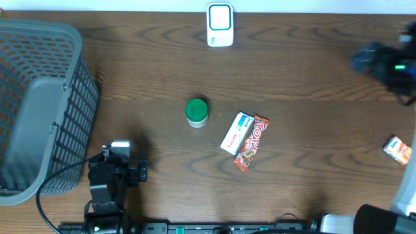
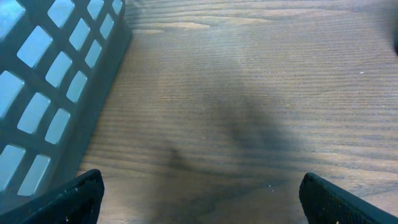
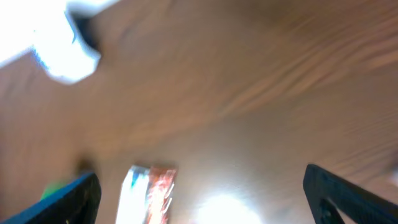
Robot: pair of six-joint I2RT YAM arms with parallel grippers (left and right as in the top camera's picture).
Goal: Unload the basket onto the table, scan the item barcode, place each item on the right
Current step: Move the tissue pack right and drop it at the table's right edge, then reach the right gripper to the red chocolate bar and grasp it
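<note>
Nearest me, the left gripper [image 2: 202, 199] hangs low over the brown wooden table [image 1: 312, 97], its jaws spread wide and empty; the grey plastic lattice basket [image 1: 78, 110] stands just beside it on its left. Further out, in the middle of the table, lie the goods for scanning; a small round green-lidded jar [image 1: 196, 112] stands alone, and near it on the right a white rectangular carton [image 1: 236, 132] lies touching a red foil-wrapped snack bar [image 1: 251, 143], side by side and both tilted. A small orange-and-white packet [image 1: 397, 149] lies well apart near the right edge. Beyond that, the right gripper [image 3: 202, 199] is up over the far right of the table; its view is blurred, yet both fingertips stand wide with nothing gripped. At the far edge stands the white scanner with a blue-framed window [image 1: 220, 25]; no item is beside it.
</note>
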